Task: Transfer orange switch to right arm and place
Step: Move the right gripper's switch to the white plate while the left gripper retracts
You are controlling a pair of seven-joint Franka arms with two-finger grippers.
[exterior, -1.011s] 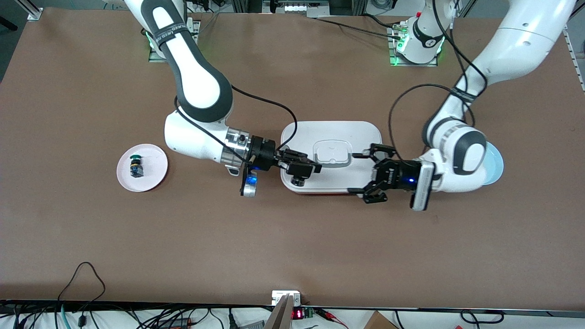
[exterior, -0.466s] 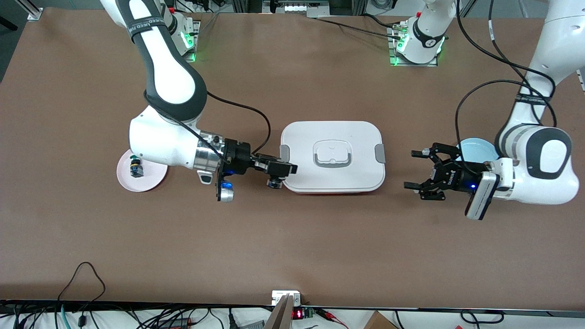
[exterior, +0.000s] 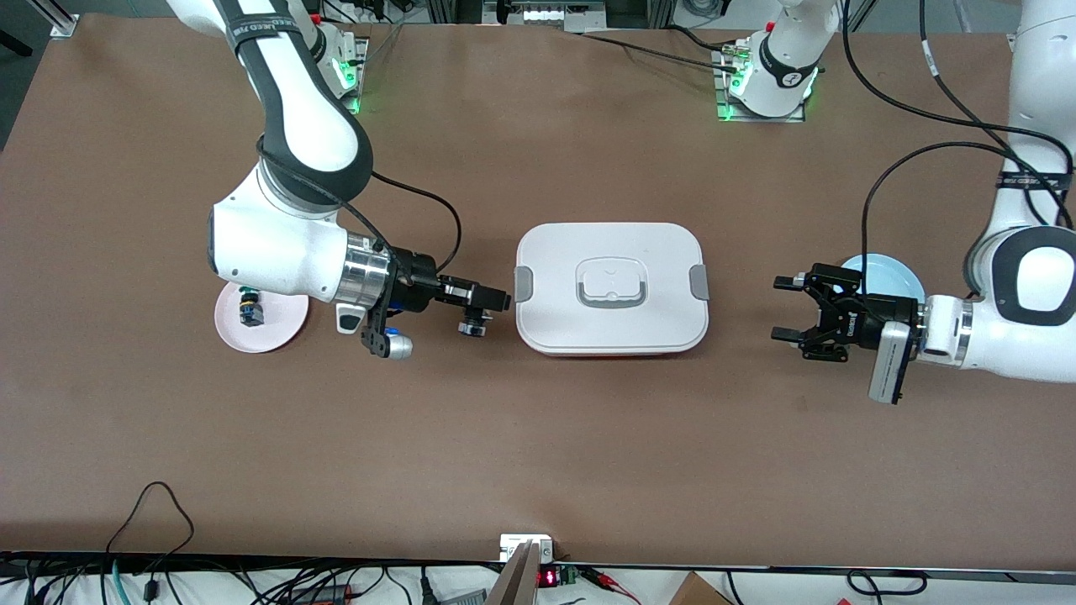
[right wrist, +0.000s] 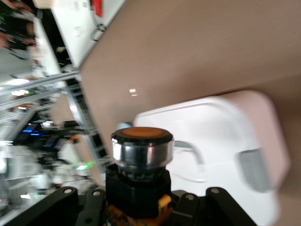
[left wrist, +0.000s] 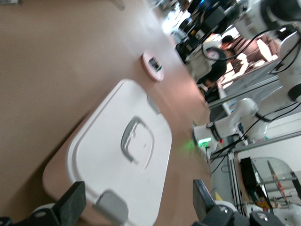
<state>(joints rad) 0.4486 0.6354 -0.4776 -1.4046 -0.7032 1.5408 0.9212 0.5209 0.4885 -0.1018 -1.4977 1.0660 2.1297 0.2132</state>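
Beside white box [exterior: 611, 287], toward right arm's end of table: right gripper [exterior: 483, 304] pinches orange switch [right wrist: 141, 165] — black body clamped, orange cap pointing away from wrist. Pink plate [exterior: 282, 323] with green-capped switch [exterior: 249, 306] lies close under right arm's wrist, so placing there is a short move. Left gripper [exterior: 783, 308] hangs at other end of box by blue plate [exterior: 883, 273], fingers spread, empty, backing away from box.
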